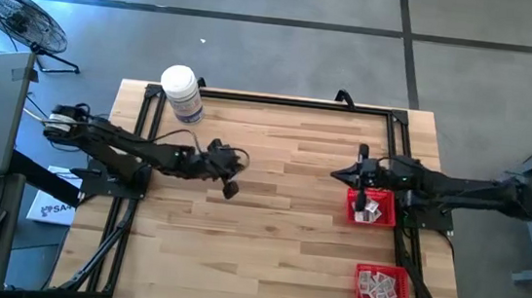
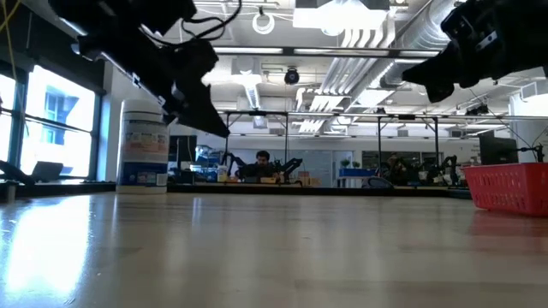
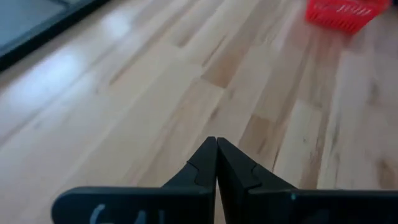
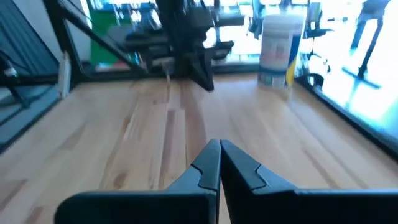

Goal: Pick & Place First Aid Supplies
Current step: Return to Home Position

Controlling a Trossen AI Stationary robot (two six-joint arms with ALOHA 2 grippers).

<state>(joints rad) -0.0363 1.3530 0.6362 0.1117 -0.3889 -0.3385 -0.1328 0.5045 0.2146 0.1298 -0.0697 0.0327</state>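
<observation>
Near right corner: a red basket [image 1: 359, 283] sits here on the worktop [image 1: 265, 257]. We see a share of the first aid supplies [image 1: 382, 287] lying in it as a loose heap of small flat packets.
Near half of the worktop: we find bare wood and no loose packet on it.
Right edge, about halfway back: a second red basket [image 1: 394, 212] holds the other packets [image 1: 369, 214].
Right end effector [image 1: 339, 174]: it hangs above the wood just beside this second basket, on the side toward the middle of the worktop. The arm behind it passes over the basket's far side. In the right wrist view the two fingers [image 4: 208, 163] meet with nothing between them, so we call it closed and empty.
Left end effector [image 1: 231, 187]: it is about as far back, left of the worktop's middle and well apart from both baskets. It tilts down toward the wood, and the low view shows it clear of the surface. Its fingers [image 3: 205, 163] are pressed together and carry nothing.
Far left corner: a large white bottle [image 1: 181, 92] stands upright near the far edge, away from both arms.
Beyond the far edge: a person [image 2: 261, 161] shows deep in the room.
Step in hand: with every packet we can see in a basket and both end effectors empty, we judge the sorting finished and the arms bound for their rest poses.
Next move: we think the right arm must draw back toward the right edge high enough to clear the basket rim. The left needs to lift its tip and fold back toward the left edge, keeping off the bottle.
</observation>
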